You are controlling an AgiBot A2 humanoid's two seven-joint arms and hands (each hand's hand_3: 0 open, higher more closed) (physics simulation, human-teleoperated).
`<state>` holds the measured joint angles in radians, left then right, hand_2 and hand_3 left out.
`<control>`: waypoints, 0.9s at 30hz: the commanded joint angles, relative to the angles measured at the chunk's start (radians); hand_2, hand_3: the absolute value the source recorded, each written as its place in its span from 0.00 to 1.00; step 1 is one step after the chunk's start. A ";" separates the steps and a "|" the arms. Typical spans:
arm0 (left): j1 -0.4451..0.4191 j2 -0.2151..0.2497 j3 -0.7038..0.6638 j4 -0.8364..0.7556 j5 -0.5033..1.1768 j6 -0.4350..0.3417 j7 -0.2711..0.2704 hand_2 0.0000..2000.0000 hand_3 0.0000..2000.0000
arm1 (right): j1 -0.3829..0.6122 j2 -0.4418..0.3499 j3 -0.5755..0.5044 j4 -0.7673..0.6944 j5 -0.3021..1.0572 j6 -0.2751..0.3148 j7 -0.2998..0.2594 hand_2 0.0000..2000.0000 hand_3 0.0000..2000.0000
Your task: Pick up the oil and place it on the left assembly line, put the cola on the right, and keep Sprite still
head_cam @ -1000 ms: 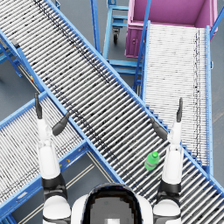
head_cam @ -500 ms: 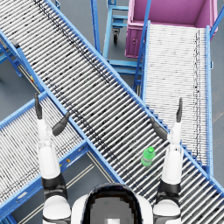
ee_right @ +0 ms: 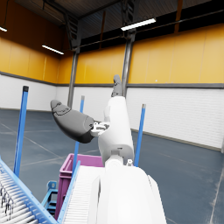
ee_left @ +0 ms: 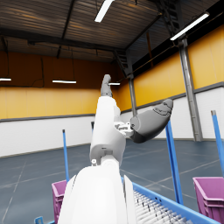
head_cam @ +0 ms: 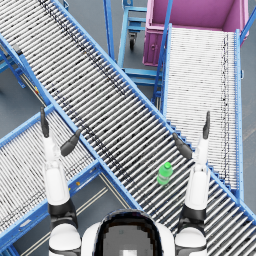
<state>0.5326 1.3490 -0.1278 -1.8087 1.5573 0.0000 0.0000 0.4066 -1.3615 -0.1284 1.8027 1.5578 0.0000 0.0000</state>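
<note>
One green Sprite bottle (head_cam: pixel 164 173) lies on the rollers of the long diagonal conveyor (head_cam: pixel 100 95), close in front of me. No oil or cola shows in any view. My left hand (head_cam: pixel 52 135) is raised over the left conveyor (head_cam: pixel 20 170), fingers spread, holding nothing. My right hand (head_cam: pixel 197 140) is raised at the diagonal conveyor's right rail, a little up and to the right of the bottle, also spread and holding nothing. In the wrist views, the left hand (ee_left: pixel 131 118) and the right hand (ee_right: pixel 94 118) stand open against the hall.
A roller line (head_cam: pixel 200 75) runs up the right side to a pink bin (head_cam: pixel 195 20). Blue rails and frame legs (head_cam: pixel 107 30) edge every conveyor. Grey floor shows between the lines. Pink bins (ee_left: pixel 210 197) (ee_right: pixel 83 164) appear in the wrist views.
The green bottle has slid a short way up and to the left along the diagonal conveyor. Both arms have stayed where they were.
</note>
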 commanded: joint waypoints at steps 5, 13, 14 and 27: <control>0.000 0.002 -0.001 0.000 0.000 0.000 0.000 0.00 0.00 | 0.007 -0.001 -0.003 0.014 0.000 0.000 0.000 0.00 0.00; 0.014 0.003 0.005 -0.013 0.000 0.000 0.000 0.00 0.00 | -0.003 -0.006 -0.009 0.009 0.000 0.000 0.000 0.00 0.00; 0.001 0.005 0.001 -0.008 0.000 0.000 0.000 0.00 0.00 | 0.009 -0.004 -0.020 0.010 0.000 0.000 0.000 0.00 0.00; 0.027 0.007 0.012 -0.011 0.000 0.000 0.000 0.00 0.00 | 0.026 -0.005 -0.018 0.015 0.000 0.000 0.000 0.00 0.00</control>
<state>0.5424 1.3583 -0.1185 -1.8195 1.5573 0.0000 0.0000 0.4147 -1.3700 -0.1443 1.8196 1.5577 0.0000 0.0000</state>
